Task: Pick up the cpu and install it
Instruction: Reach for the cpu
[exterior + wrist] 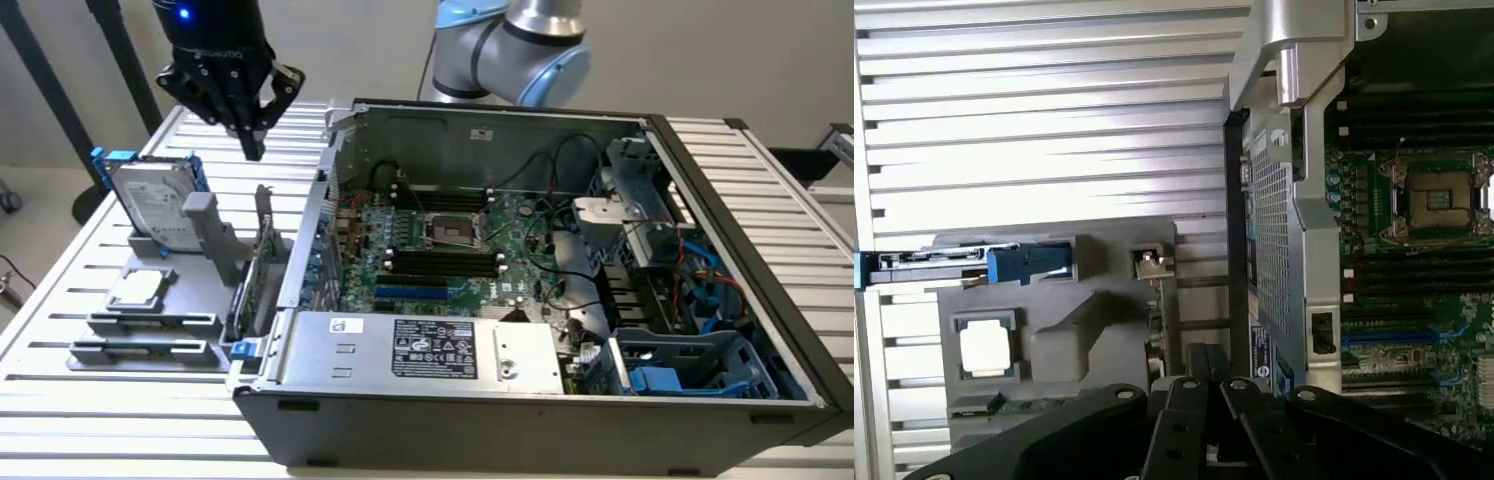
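Hovering clenched and empty, black gripper sits clear of flat square silver-topped cpu on grey tray — approach step, grasp needs opening.

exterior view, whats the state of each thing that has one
cpu, lying flat in the grey holder, untouched
gripper, shut, empty, raised clear of the cpu
cpu socket, empty
computer case, on its side, panel off
hard drive, upright in the holder
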Robot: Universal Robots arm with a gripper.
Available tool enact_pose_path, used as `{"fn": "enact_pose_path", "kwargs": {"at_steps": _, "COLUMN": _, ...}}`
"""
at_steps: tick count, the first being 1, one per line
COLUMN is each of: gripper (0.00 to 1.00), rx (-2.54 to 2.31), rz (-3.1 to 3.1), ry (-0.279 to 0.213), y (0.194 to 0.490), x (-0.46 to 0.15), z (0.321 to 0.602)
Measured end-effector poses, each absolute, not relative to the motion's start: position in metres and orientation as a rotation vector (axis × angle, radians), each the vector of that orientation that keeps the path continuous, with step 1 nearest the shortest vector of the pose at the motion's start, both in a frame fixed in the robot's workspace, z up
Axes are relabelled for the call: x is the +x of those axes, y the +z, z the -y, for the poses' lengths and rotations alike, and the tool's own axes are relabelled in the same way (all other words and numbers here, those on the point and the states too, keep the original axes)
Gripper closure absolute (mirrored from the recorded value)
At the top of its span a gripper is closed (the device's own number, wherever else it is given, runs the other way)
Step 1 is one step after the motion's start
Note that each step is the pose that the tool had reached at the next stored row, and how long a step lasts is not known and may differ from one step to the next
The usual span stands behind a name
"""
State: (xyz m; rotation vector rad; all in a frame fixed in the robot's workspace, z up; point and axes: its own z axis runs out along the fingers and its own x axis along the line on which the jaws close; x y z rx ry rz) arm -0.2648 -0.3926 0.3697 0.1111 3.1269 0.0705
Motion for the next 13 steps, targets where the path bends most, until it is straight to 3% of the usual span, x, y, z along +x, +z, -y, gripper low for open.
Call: {"fn": "enact_pose_path", "kwargs": {"at_steps": 13, "gripper": 0.89, "rx": 0.111, "rz": -3.133, "ry": 0.064, "y": 0.361, "x": -0.324, "z": 0.391}}
